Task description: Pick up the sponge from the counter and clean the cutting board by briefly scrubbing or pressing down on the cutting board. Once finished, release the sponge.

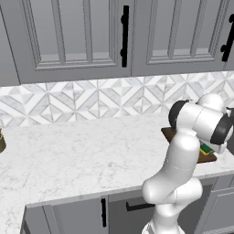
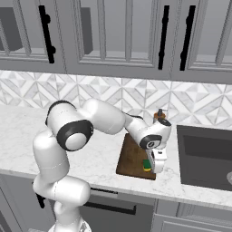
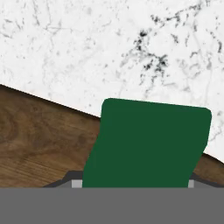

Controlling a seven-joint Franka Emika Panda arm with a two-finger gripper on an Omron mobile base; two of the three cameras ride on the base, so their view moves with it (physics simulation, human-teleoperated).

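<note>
Over the near right corner of the cutting board [image 2: 133,158], the gripper [image 2: 152,168] points down and to the left with its jaws closed on the sponge [image 2: 147,164]. From the right base view the sponge sits at about four o'clock on the board, close to the board's front edge, its green top above a thin yellow layer; whether its underside presses the wood or hangs just above it cannot be told. The board lies flat on the counter [image 2: 27,140], with the dark sink basin [image 2: 206,156] well apart at three o'clock and a small brown bottle-like thing [image 2: 159,116] standing behind the board at about one o'clock, partly hidden by the wrist.

From the left base view, the arm's elbow covers most of the cutting board [image 1: 168,133], and a bit of the sponge [image 1: 206,149] peeks out at the board's near right end.

Through the hand view, the sponge [image 3: 148,144] shows as a dark green block between the finger tips, overlapping the board's [image 3: 39,144] edge and the white counter [image 3: 87,48] at twelve o'clock.
</note>
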